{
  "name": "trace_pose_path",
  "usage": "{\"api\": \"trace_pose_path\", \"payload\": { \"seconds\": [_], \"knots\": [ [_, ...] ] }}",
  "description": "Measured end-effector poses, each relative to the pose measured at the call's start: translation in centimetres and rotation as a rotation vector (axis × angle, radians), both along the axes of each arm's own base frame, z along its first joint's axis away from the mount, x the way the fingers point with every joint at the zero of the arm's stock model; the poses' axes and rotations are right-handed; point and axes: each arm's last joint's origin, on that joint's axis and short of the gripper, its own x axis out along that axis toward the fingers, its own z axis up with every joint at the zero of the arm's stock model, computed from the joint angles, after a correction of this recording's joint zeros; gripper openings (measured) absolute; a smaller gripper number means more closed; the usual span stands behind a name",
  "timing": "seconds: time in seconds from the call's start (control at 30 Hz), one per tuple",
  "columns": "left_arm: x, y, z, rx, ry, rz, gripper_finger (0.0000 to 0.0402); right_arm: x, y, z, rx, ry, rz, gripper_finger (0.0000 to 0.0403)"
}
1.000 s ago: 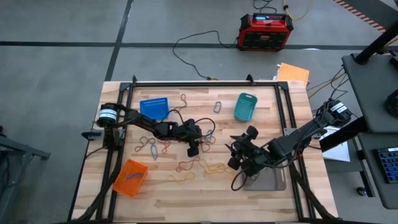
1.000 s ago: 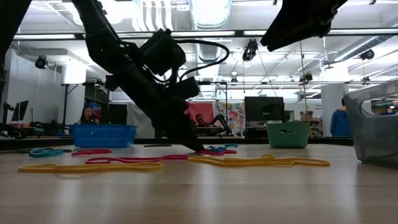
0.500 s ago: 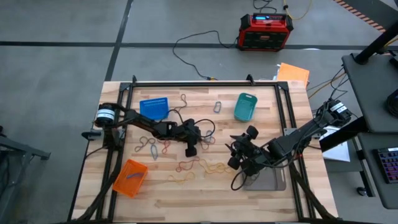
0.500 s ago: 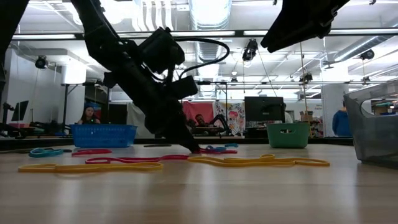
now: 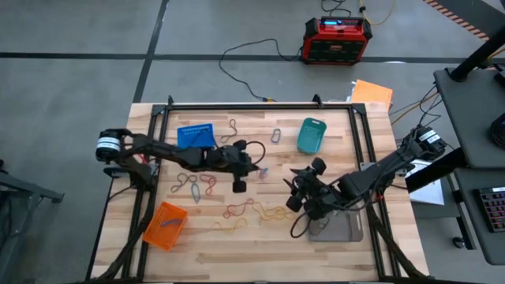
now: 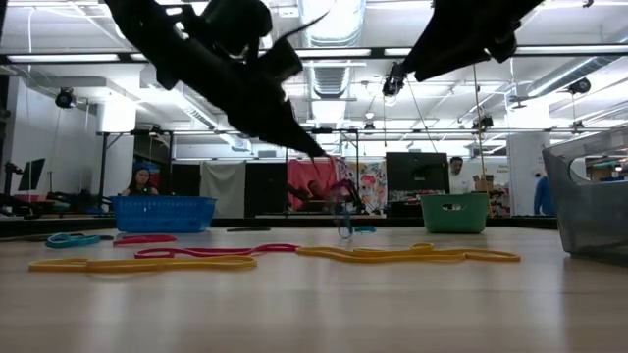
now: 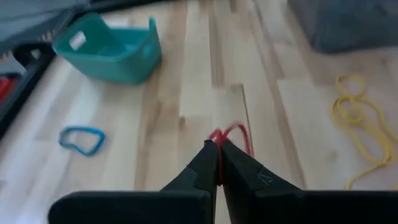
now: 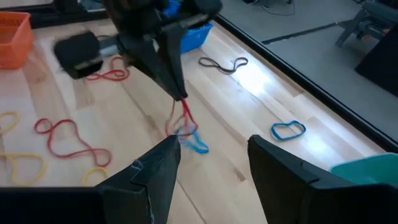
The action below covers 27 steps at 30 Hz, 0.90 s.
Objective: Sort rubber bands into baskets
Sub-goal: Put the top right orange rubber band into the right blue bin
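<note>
My left gripper [image 5: 255,164] is over the middle of the table, raised and shut on a red rubber band [image 8: 181,117]. My right gripper [image 8: 211,168] hovers open to its right, above the table, touching nothing. More rubber bands lie flat on the wood: red [image 5: 237,210], yellow [image 5: 271,211], blue and red ones [image 5: 189,185], a grey one [image 5: 276,135]. The baskets stand around them: blue [image 5: 195,136], teal [image 5: 311,135], orange [image 5: 165,225], and grey [image 5: 341,229], partly under the right arm. My left gripper pinches the red band's upper end [image 7: 219,138] between its two fingertips [image 6: 316,153], which slant down toward the table's right. The band hangs slack below them. Its lower end [image 8: 179,132] is beside a blue band [image 8: 194,145]; I cannot tell whether it is clear of the table.
A black frame rail [image 5: 260,106] runs along the table's edges. A red-and-black box [image 5: 338,39] and its cable are on the floor beyond the far edge. People show in the room behind the table in the low view.
My left gripper has risen from the table top and gone a little toward the far edge, taking the red band up with it. The band lay flat among the others and now hangs from the fingertips.
</note>
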Motion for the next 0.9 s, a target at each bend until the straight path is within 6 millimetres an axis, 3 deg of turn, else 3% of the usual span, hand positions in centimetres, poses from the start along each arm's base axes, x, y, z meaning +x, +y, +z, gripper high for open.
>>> {"api": "trace_pose_path", "payload": {
  "seconds": [0.33,0.6,0.9],
  "knots": [
    [-0.4,-0.3,1.8,-0.013,-0.065,-0.045,0.0000,2.6,-0.3,-1.5,-0.128,-0.038,0.098,0.0185],
    [-0.4,-0.9,2.2,-0.034,-0.098,-0.101,0.0000,4.4,-1.9,-2.9,-0.083,-0.003,0.094,0.0185],
    [-0.2,-1.0,2.6,-0.035,-0.134,-0.104,0.0000,6.1,-3.4,-4.1,0.019,0.015,0.201,0.0185]
  ]
}}
